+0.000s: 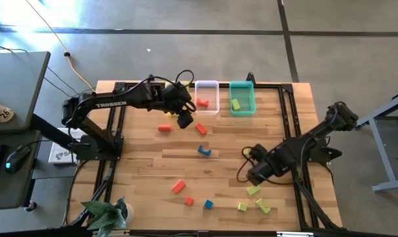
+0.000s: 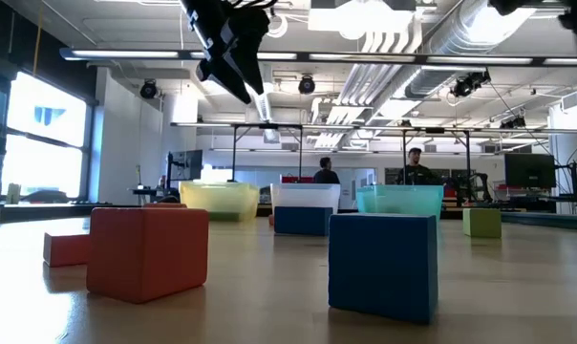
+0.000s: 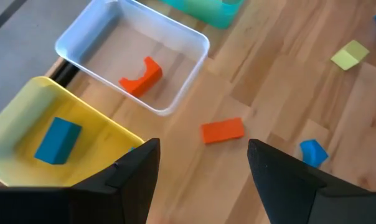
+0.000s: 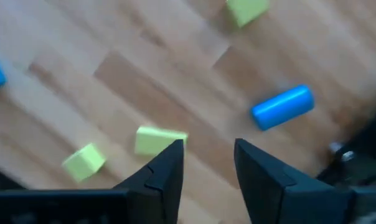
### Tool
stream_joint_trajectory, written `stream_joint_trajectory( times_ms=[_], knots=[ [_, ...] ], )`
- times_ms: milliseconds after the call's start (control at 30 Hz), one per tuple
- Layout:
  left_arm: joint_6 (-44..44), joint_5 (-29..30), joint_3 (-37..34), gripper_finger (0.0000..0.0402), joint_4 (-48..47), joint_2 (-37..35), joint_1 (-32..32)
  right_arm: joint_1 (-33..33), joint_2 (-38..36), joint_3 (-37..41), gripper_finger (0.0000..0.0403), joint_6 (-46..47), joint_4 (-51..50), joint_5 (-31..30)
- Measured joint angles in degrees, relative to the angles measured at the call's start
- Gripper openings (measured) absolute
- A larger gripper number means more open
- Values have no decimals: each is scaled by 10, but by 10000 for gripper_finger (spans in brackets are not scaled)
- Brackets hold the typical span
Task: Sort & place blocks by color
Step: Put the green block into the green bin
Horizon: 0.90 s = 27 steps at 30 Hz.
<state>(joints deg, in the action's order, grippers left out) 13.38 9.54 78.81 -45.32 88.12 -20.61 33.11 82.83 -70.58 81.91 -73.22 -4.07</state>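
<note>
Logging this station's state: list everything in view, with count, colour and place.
yellow tray: one, yellow, far edge; holds a blue block
clear tray: one, clear, beside it; holds a red-orange arch
teal tray: one, teal, next along; holds a yellow-green block
loose red-orange blocks: four, table middle and near side
loose blue blocks: at least three, one a cylinder
loose yellow-green blocks: four, table middle and near right
plant: one, green, near-left corner
people: two, background room
left hand: open, raised by the yellow tray
right hand: open, over the yellow-green blocks
</note>
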Motion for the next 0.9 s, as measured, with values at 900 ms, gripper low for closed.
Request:
stream_joint_trajectory(
  times_ms=[900],
  knots=[
    [0,-15,0,232,-46,0,122,163,170,31,188,169,241,100]
  ],
)
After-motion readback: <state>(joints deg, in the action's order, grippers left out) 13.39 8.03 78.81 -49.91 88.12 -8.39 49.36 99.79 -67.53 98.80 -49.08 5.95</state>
